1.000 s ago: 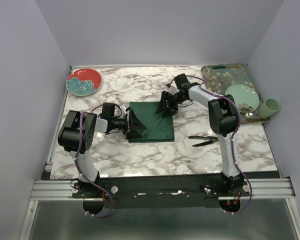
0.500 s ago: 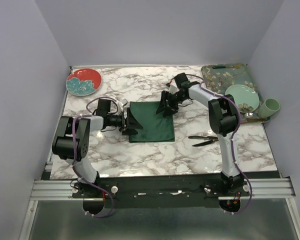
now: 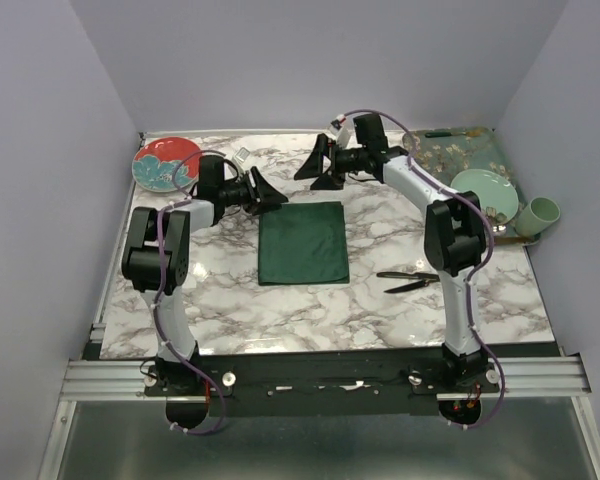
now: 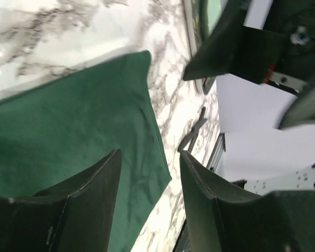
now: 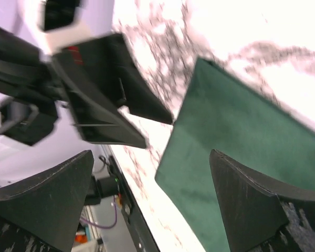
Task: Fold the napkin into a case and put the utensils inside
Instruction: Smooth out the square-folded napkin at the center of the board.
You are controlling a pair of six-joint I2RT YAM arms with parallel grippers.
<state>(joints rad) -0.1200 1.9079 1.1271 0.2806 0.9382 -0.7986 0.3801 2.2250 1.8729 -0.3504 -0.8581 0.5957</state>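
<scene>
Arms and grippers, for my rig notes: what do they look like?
Both the left arm and right arm have white links, black joints and thin purple cables looping alongside. The left gripper and right gripper carry broad, black, wedge-shaped fingers.

You saw the napkin as matt dark green cloth, smooth with faint creases. The table was glossy, marble-patterned, throwing glare. The 2 utensils looked matt black. The red plate looked glazed.

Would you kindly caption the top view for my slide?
Left end effector and right end effector hover open beyond the napkin.
</scene>
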